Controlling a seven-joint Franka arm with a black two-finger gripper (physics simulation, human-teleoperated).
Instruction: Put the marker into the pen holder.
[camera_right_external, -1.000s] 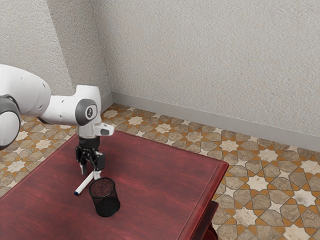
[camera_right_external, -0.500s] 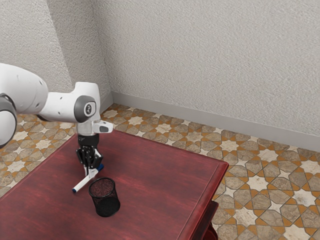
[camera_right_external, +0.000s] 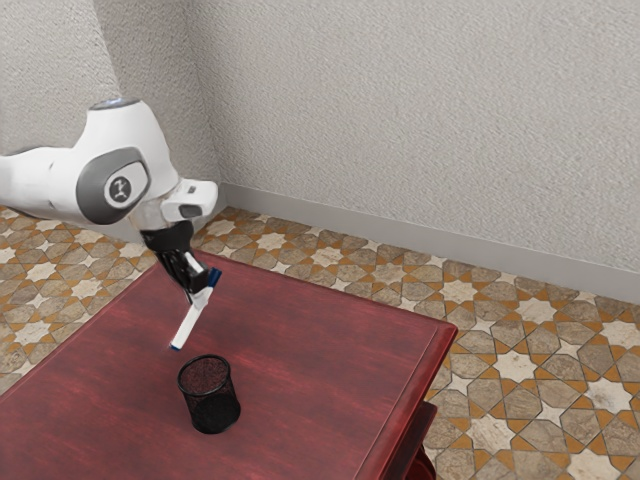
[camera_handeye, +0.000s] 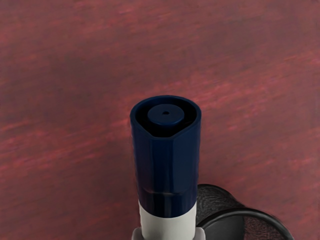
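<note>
Textured pale walls (camera_right_external: 400, 120) and a floor of star-patterned tile (camera_right_external: 515, 365) frame a dark red tabletop (camera_right_external: 330, 345), where a robot's black pincer (camera_right_external: 201, 292) holds a white marker (camera_right_external: 187, 327) aloft, closed on the barrel toward its capped end. The marker hangs at a steep slant, its long axis running from a blue cap (camera_right_external: 214, 277), uppermost and leaning to the exterior view's right, down to a small blue lower end (camera_right_external: 176, 347) pointing down and to the exterior view's left. In the wrist view, the cap's hollow end faces the camera, and pale fingertips (camera_handeye: 137, 234) flank the white barrel on two sides. A black mesh pen holder (camera_right_external: 210, 392) stands upright on the tabletop, near the marker but apart from it; the marker is outside the holder, its lower end clear of the rim.

Half a second earlier, the marker lies low at the tabletop at a much flatter angle, the pincer down over it; now it is raised and tipped far closer to vertical. The hand (camera_right_external: 168, 238), upright in that earlier frame, is higher and leans, its fingers angled toward the exterior view's right. The pen holder keeps its spot.
</note>
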